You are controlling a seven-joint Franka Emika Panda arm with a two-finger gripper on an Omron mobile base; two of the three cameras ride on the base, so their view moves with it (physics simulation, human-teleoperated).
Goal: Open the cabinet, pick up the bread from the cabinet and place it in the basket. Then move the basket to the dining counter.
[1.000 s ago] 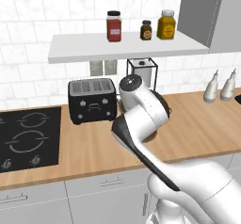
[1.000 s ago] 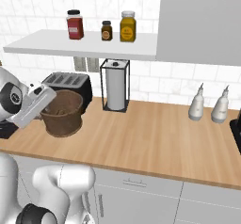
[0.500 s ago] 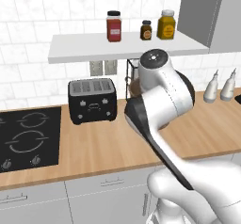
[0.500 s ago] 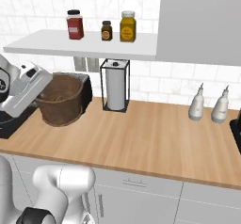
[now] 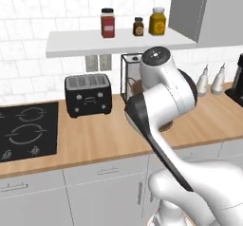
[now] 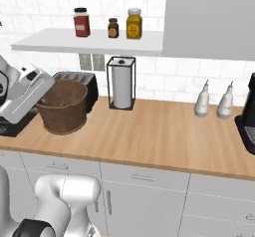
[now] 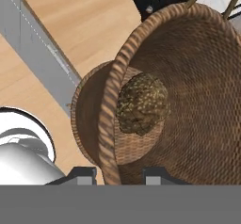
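Since earlier frame, basket (image 6: 63, 106) lifted higher off worktop (image 6: 164, 136), tilted, near toaster (image 5: 88, 95). Gripper (image 7: 116, 175) narrow, clamped on basket rim. Bread (image 7: 140, 103) lies inside basket. Advice: level basket, carry slowly toward dining counter, so bread not roll out.

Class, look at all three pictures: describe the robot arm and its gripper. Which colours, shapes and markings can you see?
The arm is glossy white, built of thick rounded segments with dark grey bands at the joints and a round grey cap on top. The gripper has a white blocky body and two small dark jaws. No cables are visible, but the cap has small markings.
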